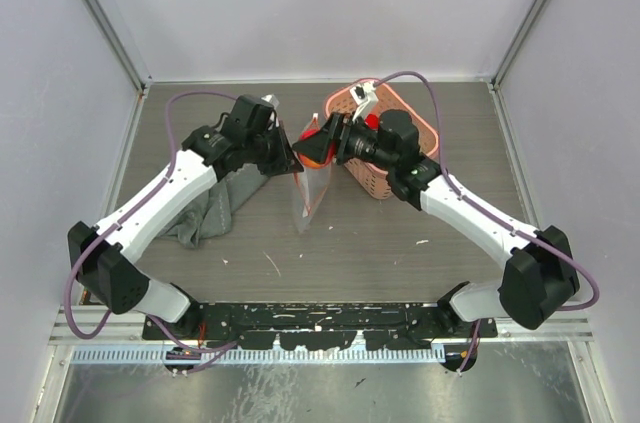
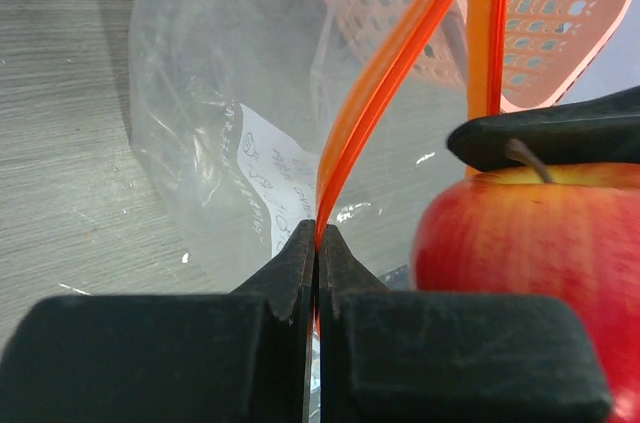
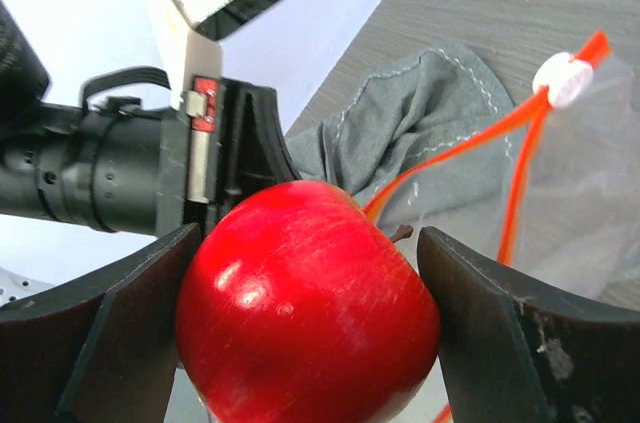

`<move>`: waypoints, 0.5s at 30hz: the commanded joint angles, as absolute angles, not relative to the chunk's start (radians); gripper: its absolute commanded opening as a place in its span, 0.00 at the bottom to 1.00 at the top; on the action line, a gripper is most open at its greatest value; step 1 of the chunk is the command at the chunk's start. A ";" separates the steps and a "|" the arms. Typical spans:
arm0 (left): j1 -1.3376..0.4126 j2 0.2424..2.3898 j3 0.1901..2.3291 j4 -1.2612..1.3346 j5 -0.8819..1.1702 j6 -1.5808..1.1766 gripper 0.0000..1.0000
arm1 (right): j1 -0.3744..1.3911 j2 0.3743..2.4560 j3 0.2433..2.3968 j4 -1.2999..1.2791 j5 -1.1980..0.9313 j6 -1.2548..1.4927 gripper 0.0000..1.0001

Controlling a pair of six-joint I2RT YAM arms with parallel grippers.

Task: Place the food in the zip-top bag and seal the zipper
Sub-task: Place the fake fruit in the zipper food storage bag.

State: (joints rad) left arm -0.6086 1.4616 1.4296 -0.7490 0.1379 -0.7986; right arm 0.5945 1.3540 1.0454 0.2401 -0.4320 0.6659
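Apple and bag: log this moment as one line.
left hand: shut on zipper | right hand: holding apple at zip-top bag mouth | zipper: unsealed

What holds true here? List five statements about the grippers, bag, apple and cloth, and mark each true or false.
1. The left gripper is shut on the zipper. True.
2. The right gripper holds a red apple beside the zip-top bag. True.
3. The zipper is closed along its whole length. False: its two strips stand parted.
4. The grey cloth lies under the right arm. False: it lies under the left arm.
5. The zipper carries a white slider tab. True.
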 commanded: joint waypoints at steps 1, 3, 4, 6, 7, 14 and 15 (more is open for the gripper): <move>-0.614 1.403 1.423 -0.679 0.142 -0.816 0.00 | 0.600 1.337 1.006 0.327 -0.424 0.699 0.38; -0.614 1.392 1.415 -0.677 0.133 -0.819 0.00 | 0.600 1.345 0.986 0.329 -0.418 0.698 0.38; -0.614 1.389 1.411 -0.677 0.128 -0.820 0.00 | 0.600 1.347 0.976 0.328 -0.411 0.695 0.38; -0.613 1.382 1.406 -0.678 0.123 -0.821 0.00 | 0.600 1.352 0.961 0.324 -0.397 0.683 0.38; -0.614 1.379 1.405 -0.680 0.121 -0.821 0.00 | 0.600 1.356 0.956 0.316 -0.391 0.672 0.38; -0.614 1.369 1.397 -0.661 0.143 -0.822 0.00 | 0.599 1.412 0.951 0.302 -0.407 0.613 0.38; -0.614 1.367 1.393 -0.652 0.151 -0.824 0.00 | 0.600 1.422 0.948 0.315 -0.416 0.612 0.38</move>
State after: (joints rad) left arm -0.6086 1.4071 1.4010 -0.7300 0.1280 -0.8196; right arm 0.5938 1.3941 0.9485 0.2546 -0.4019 0.6495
